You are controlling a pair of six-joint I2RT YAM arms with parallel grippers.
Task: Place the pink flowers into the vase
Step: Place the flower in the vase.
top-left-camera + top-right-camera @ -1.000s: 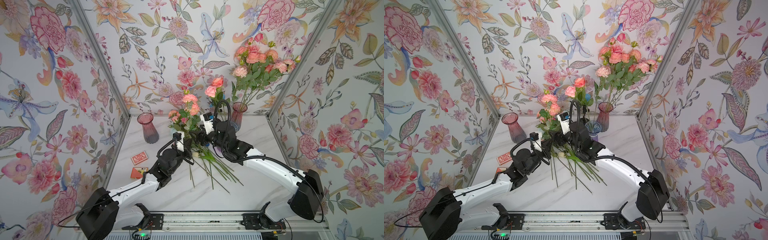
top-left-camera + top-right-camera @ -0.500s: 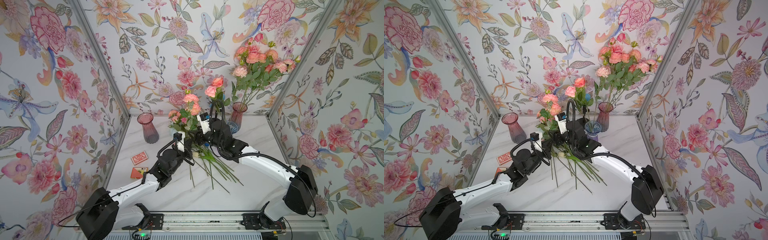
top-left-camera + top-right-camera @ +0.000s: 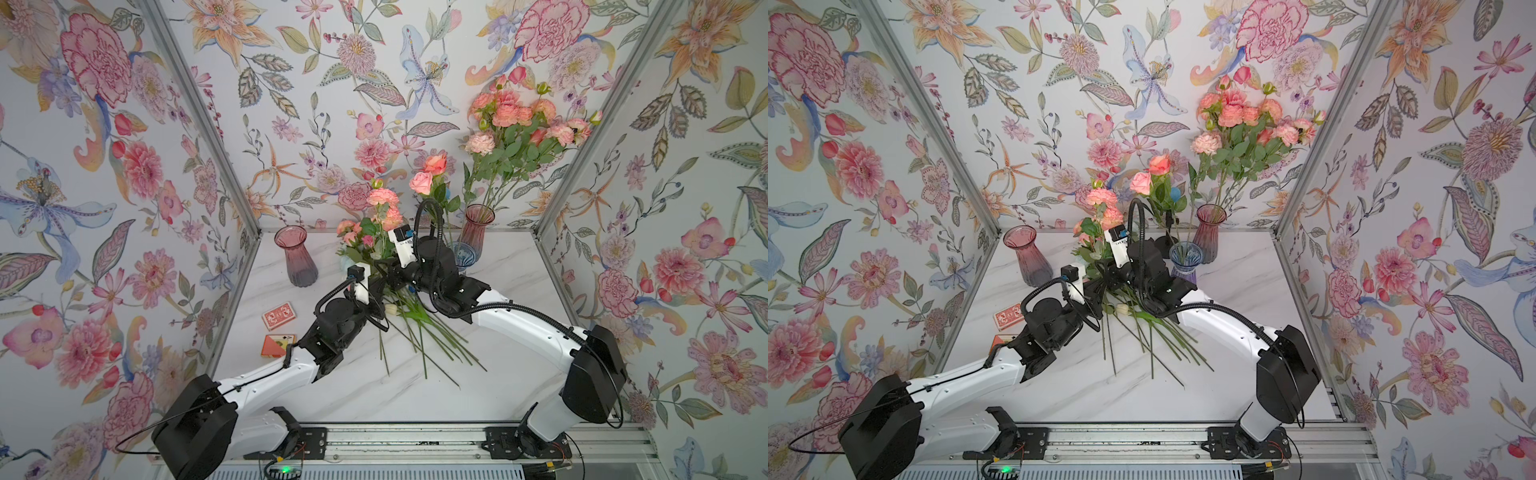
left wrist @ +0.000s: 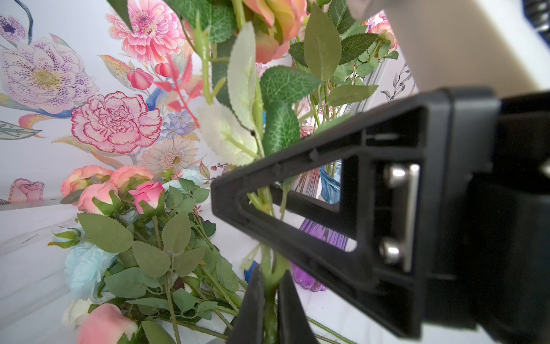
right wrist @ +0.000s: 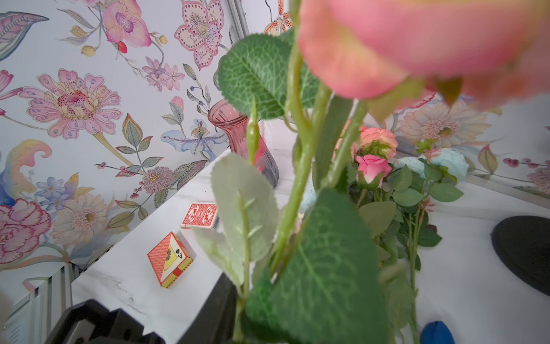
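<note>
Pink flowers [image 3: 428, 174]: one stem carrying two roses stands near upright, blooms up. The left gripper [image 4: 269, 309] pinches it low down, jaws narrow on the stem. The right gripper [image 3: 390, 275] sits at the same stem just above. In the left wrist view one of its fingers frames the stem, but I can't tell if it is clamped. Looks like a handover.

Key relation: the filled vase [image 3: 478, 226] lies back-right of the stem, past the right wrist, so the right arm is nearer. The cut end likely has to clear the rim with the stem kept vertical.

More pink ones: a bunch [image 3: 519, 129] in that vase, and a heap [image 3: 409, 318] on the table [image 3: 457, 399] under the grippers. The heap's stems point frontward and it is mixed with pale-blue blooms [image 4: 86, 265], too tangled to count.

Vases: three, made up of the filled one, a blue vase [image 3: 465, 255] and an empty pink vase [image 3: 297, 257] far left. Card packs [image 3: 279, 316]: two.
</note>
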